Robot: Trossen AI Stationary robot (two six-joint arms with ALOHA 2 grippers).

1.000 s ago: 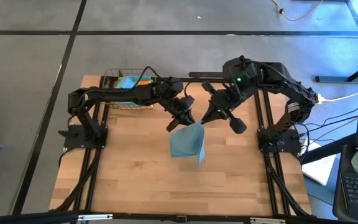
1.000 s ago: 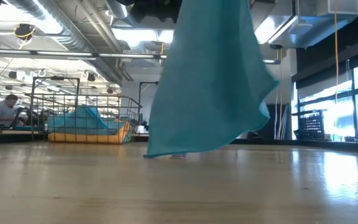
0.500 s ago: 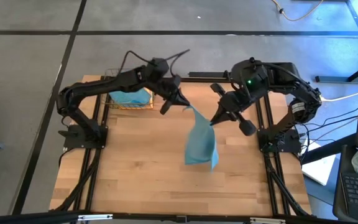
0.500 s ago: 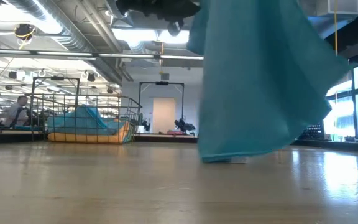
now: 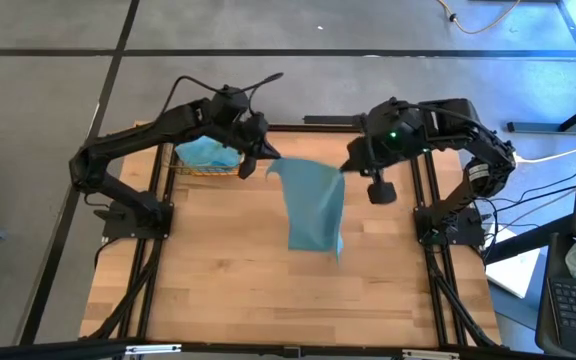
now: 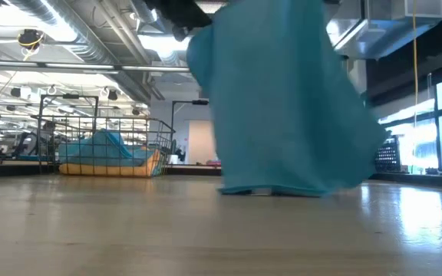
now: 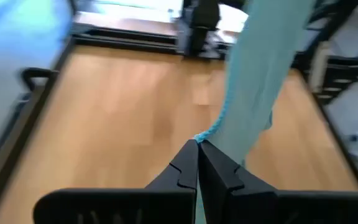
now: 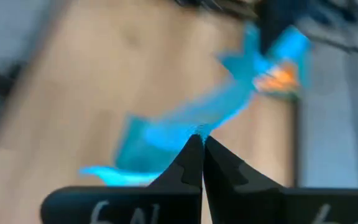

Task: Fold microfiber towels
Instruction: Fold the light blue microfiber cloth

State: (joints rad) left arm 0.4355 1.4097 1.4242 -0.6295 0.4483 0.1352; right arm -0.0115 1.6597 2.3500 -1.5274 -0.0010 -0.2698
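Observation:
A teal microfiber towel (image 5: 313, 205) hangs over the middle of the table between my two grippers. My left gripper (image 5: 265, 160) is shut on its upper left corner and my right gripper (image 5: 347, 165) is shut on its upper right corner. In the low view the towel (image 6: 282, 100) hangs as a broad sheet. Its lower edge (image 6: 271, 189) is at the tabletop, but I cannot tell whether it touches. More towels, teal (image 5: 208, 152) and orange (image 6: 110, 167), lie in a wire basket (image 5: 180, 165) at the far left. My left gripper pinches a corner of the towel (image 7: 201, 137) between its two fingertips (image 7: 188, 163), coming from the table's left and slanting down. The cloth runs away from the fingers and hangs below them. My right gripper pinches the towel's other upper corner (image 8: 196, 130) between its two fingertips (image 8: 191, 155), slanting down from the table's right. The top edge (image 5: 306, 163) runs nearly straight between the two grippers.
The wire basket (image 6: 102, 138) stands at the table's far left corner, beside my left arm. Bare wooden tabletop (image 5: 218, 270) lies under and in front of the hanging towel. The room beyond shows in the low view.
My left gripper has gone up and toward the table's far left, away from my right gripper, which has tipped downward and shifted slightly toward the far edge. The towel hung as a narrow bunch and is now spread out, its top edge drawn out between the grippers.

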